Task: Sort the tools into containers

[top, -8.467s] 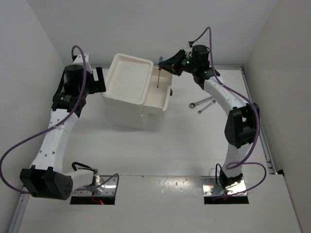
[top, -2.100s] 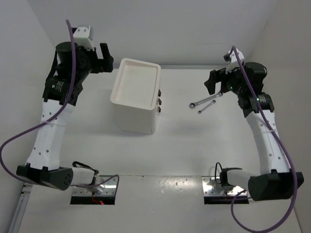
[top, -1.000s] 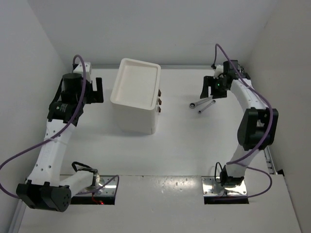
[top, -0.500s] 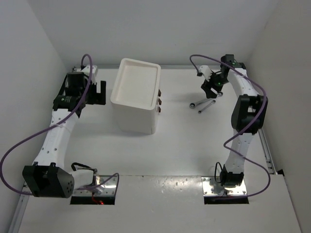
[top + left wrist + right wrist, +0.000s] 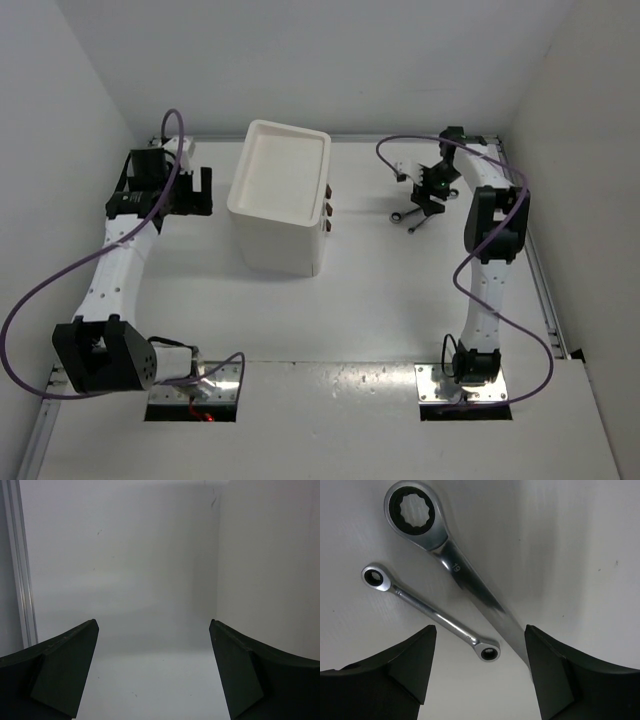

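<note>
Two silver wrenches lie side by side on the white table right of the cabinet. In the right wrist view the larger wrench (image 5: 455, 565) runs from its ring head towards my right finger, and the smaller wrench (image 5: 432, 614) ends between the fingertips. My right gripper (image 5: 480, 630) hovers open just over them, holding nothing. From above it shows as the right gripper (image 5: 431, 192) over the larger wrench (image 5: 401, 214) and the smaller wrench (image 5: 417, 226). The white cabinet (image 5: 262, 238) has its drawers shut. My left gripper (image 5: 198, 190) stands open and empty left of it.
Three dark drawer handles (image 5: 327, 208) face the wrenches. The cabinet's shallow tray top (image 5: 247, 178) holds nothing visible. A metal rail (image 5: 20, 580) edges the table in the left wrist view, where the left gripper (image 5: 152, 622) sees only bare table and a plain white upright surface. White walls close in on both sides.
The right arm has folded in and brought its gripper down over the wrenches. The left arm shifted slightly. Earlier the drawer stood open with a screwdriver over it; now it is shut.
</note>
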Controlling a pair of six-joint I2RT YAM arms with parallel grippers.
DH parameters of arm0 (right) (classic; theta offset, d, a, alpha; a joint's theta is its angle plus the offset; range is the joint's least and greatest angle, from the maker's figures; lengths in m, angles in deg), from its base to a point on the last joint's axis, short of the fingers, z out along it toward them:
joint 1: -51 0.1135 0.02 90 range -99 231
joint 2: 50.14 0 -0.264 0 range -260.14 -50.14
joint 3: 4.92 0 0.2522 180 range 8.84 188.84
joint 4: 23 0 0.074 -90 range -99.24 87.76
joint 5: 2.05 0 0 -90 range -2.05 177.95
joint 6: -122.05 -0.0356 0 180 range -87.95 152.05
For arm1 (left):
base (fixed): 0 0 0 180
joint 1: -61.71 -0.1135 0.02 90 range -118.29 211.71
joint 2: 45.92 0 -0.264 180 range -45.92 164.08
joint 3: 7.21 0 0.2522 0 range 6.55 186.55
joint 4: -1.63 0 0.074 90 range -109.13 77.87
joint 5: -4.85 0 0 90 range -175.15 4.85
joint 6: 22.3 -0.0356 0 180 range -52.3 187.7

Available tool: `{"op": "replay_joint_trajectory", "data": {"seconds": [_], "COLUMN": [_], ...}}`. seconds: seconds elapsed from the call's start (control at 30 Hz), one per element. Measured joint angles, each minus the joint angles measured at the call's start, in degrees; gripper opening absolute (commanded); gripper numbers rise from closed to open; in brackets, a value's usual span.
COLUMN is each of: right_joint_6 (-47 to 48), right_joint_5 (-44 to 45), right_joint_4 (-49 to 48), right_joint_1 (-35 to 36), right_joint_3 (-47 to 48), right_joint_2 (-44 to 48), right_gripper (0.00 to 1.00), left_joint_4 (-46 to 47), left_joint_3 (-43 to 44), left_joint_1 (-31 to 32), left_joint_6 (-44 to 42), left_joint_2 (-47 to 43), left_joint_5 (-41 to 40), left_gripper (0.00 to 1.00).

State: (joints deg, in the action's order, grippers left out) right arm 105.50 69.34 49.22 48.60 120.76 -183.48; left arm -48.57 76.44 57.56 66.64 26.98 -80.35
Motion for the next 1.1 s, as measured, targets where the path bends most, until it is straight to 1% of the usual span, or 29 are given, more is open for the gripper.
{"op": "replay_joint_trajectory", "data": {"seconds": [0.4,0.57,0.7,0.77,0.8,0.93,0.97,1.03,1.07,1.1], "right_joint_6": [1.2,1.4,1.8,2.0,2.1,2.4,2.5,2.8,2.8,3.1], "right_joint_5": [2.6,4.3,5.5,6.1,6.3,7.3,7.4,7.8,8.1,8.3], "right_joint_4": [-1.8,-1.0,-0.7,-0.6,-0.5,1.3,2.2,3.9,4.7,5.2], "right_joint_1": [2.8,3.6,3.7,3.8,3.8,4.1,4.1,4.4,4.7,4.9], "right_joint_3": [5.0,7.0,7.6,7.6,7.6,8.0,8.5,9.2,9.4,9.4], "right_joint_2": [-4.7,-7.4,-7.6,-7.7,-7.7,-8.2,-8.4,-8.9,-9.0,-9.0], "right_gripper": [0.71,0.70,0.70,0.65,0.60,0.47,0.40,0.34,0.27,0.24], "left_joint_4": [0.1,0.1,0.1,0.1,0.1,0.1,0.1,0.1,0.1,0.1], "left_joint_3": [0.0,0.0,0.0,0.0,0.0,0.0,0.0,0.0,0.0,0.0], "left_joint_1": [-4.0,-5.1,-6.1,-6.5,-6.7,-7.0,-7.0,-7.2,-7.2,-7.3], "left_joint_6": [-0.5,-1.3,-1.5,-1.5,-1.5,-1.5,-1.5,-1.5,-1.5,-1.5], "left_joint_2": [1.6,2.0,2.3,2.4,2.4,2.5,2.5,2.5,2.6,2.6], "left_joint_5": [3.8,4.7,5.5,5.8,6.0,6.4,6.6,6.7,6.7,6.7], "left_gripper": [1.00,1.00,1.00,1.00,1.00,1.00,1.00,1.00,1.00,1.00]}}
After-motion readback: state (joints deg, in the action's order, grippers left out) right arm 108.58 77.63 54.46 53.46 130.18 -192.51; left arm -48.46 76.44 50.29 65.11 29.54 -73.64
